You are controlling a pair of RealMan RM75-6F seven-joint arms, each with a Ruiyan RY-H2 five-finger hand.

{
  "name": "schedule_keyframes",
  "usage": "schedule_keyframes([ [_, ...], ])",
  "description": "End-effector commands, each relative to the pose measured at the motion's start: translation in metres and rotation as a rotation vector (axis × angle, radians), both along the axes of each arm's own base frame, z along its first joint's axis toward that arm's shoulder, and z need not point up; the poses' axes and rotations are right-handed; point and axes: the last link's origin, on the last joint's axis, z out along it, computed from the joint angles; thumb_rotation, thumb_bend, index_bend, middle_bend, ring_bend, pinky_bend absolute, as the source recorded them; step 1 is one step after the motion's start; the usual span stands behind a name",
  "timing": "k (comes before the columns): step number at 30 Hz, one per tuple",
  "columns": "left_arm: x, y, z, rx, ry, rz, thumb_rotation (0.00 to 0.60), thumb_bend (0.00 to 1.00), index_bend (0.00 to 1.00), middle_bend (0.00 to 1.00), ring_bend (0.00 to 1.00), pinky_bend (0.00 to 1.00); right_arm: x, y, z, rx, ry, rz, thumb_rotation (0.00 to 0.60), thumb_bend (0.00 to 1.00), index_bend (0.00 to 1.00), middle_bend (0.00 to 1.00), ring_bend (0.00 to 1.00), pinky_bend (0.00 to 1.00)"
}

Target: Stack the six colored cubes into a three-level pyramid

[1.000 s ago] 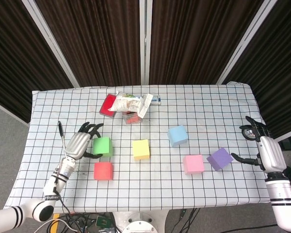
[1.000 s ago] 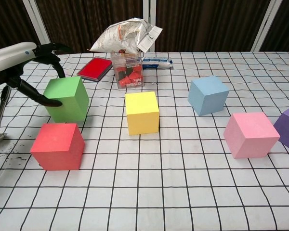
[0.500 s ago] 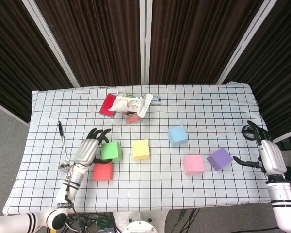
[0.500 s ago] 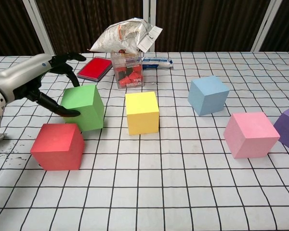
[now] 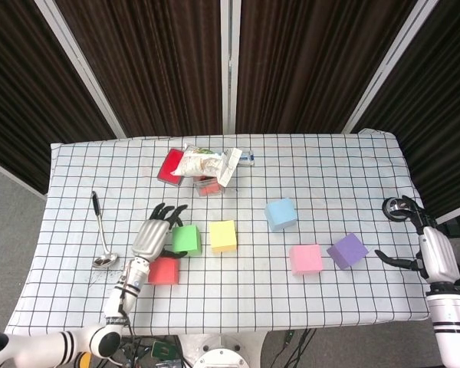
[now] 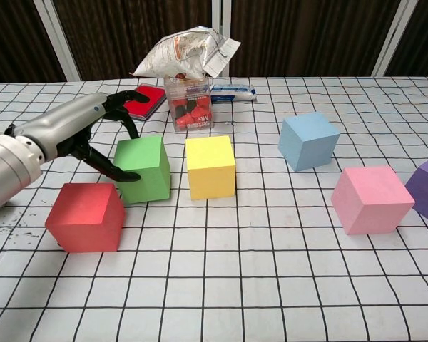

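Green cube (image 6: 144, 168) sits on the table (image 5: 345, 165) just beside the yellow cube (image 6: 210, 167), a little left of the middle, the left hand (image 6: 82, 132) gripping it, fingers wrapped round its sides. Red cube (image 6: 85, 216) just in front. Right hand (image 5: 433, 253) hangs off the right edge, fingers spread, holding nothing.

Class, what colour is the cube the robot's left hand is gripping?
Green: the green cube in the left hand, clearest in the chest view.
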Motion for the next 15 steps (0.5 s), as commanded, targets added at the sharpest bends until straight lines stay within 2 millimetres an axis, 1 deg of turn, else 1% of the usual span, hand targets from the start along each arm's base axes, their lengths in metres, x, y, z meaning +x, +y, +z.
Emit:
schedule_keyframes([
  [1,0.0036,0.0018,-0.0020,-0.001,0.002,-0.005,0.600,0.09,0.11,0.51,0.13,0.04,-0.0017,0.0003,0.0004,-0.004,-0.006,-0.007,0.600,0.05,0.00,0.25,0.05,0.00],
  [6,0.0093,0.0029,-0.0054,-0.001,0.006,-0.012,0.600,0.09,0.11,0.51,0.13,0.04,-0.0058,0.0020,0.0009,-0.007,-0.014,-0.019,0.600,0.05,0.00,0.25,0.05,0.00],
  [15,0.0105,0.0026,-0.0099,0.000,0.023,-0.013,0.600,0.09,0.11,0.51,0.13,0.04,-0.0112,0.0032,0.0000,-0.011,-0.017,-0.033,0.600,0.05,0.00,0.25,0.05,0.00],
])
